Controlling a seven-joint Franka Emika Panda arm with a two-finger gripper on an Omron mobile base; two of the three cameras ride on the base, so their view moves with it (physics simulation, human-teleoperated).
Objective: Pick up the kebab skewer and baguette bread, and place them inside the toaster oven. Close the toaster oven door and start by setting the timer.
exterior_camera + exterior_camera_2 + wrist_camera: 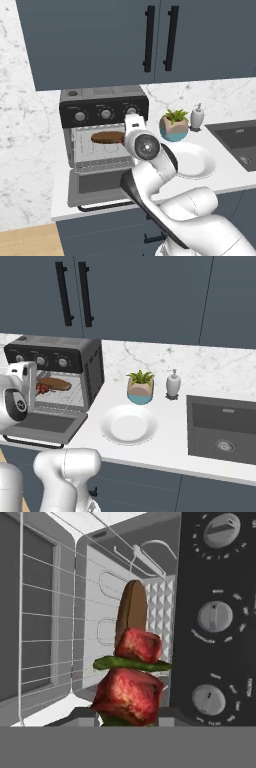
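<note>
1. Hand view puts the kebab skewer (131, 684) closest of all: red meat chunks with a green strip between them, rising from just above the bottom of the picture, right where the gripper's fingers sit. The fingers are closed tight on the kebab skewer.
2. Just past the skewer, the baguette bread (131, 610), a brown rounded loaf, lies inside the toaster oven (100, 587) on its wire rack (37, 612). In this rolled view the loaf stands on end, and the oven's three round knobs (215, 616) run down the black panel at the right.
3. Left base view shows the white arm reaching up from the lower right, with the gripper (131, 126) at the mouth of the oven cavity, over the lowered toaster oven door (95, 186). The door lies flat and open, its black bar handle (102, 206) toward the counter's front edge.
4. In that same view the baguette bread sits on the rack to the left of the hand, beneath the knob panel.
5. Right base view has the red chunks of the skewer showing inside the cavity, at the loaf's left end, beside the wrist.
6. Farther right on the marble counter (165, 451) rests a white plate (129, 424), well apart from the oven.
7. Behind the plate stand a small potted plant (140, 387) and a soap dispenser (173, 384), near the wall.
8. Furthest right is the dark sink (223, 428).
</note>
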